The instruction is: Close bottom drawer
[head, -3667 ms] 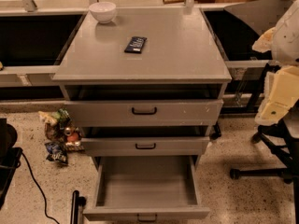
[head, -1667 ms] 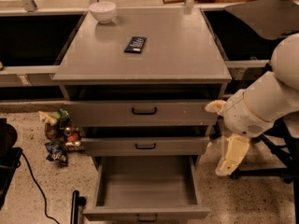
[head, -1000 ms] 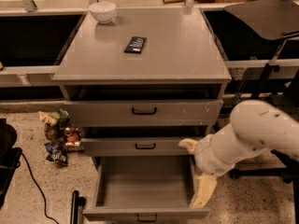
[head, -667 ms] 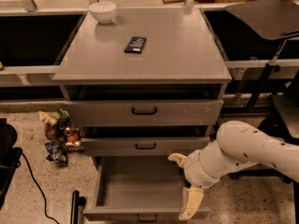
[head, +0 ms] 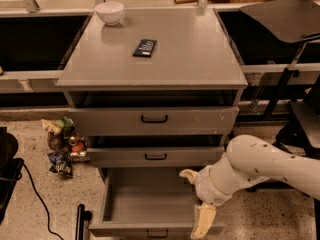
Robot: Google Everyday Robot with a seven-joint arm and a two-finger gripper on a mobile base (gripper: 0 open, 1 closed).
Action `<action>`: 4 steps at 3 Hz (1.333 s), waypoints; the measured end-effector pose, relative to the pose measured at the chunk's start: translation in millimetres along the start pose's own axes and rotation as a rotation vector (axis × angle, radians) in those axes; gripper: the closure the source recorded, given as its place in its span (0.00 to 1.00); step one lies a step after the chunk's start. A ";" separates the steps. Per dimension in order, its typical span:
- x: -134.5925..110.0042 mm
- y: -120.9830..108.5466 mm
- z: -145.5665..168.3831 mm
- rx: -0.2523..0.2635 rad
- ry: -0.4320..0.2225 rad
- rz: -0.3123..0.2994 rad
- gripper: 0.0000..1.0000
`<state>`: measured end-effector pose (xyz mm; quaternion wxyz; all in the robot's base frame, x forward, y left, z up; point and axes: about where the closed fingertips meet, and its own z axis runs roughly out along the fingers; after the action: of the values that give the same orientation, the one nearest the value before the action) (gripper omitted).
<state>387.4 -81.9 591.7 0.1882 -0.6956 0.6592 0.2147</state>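
Note:
The bottom drawer (head: 150,204) of the grey cabinet (head: 152,59) is pulled far out, and its deep grey box is empty. Its grey front (head: 130,230) lies at the lower edge of the view with a small black loop handle (head: 157,232). My gripper (head: 196,204) hangs over the drawer's right front corner on a white arm reaching in from the right. One cream finger (head: 202,222) points down at the drawer front's right end and the other (head: 189,175) sits over the drawer box. The fingers are spread apart and hold nothing.
The middle drawer (head: 155,156) and top drawer (head: 154,119) stand slightly ajar. A white bowl (head: 110,11) and a dark flat packet (head: 145,47) lie on the cabinet top. Snack packets (head: 62,144) litter the floor at left beside a black cable (head: 35,194). A dark chair (head: 295,74) stands at right.
The arm has swung down from the right side of the cabinet and moved left, so the gripper now hangs over the open bottom drawer's right front corner. The drawer has not moved.

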 end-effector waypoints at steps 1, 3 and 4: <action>42.2 5.8 47.9 -0.030 0.021 0.034 0.00; 116.8 24.4 146.0 -0.101 0.003 0.095 0.19; 136.5 25.8 186.9 -0.134 -0.050 0.106 0.41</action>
<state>357.5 -95.8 361.1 0.1459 -0.6651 0.6746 0.2852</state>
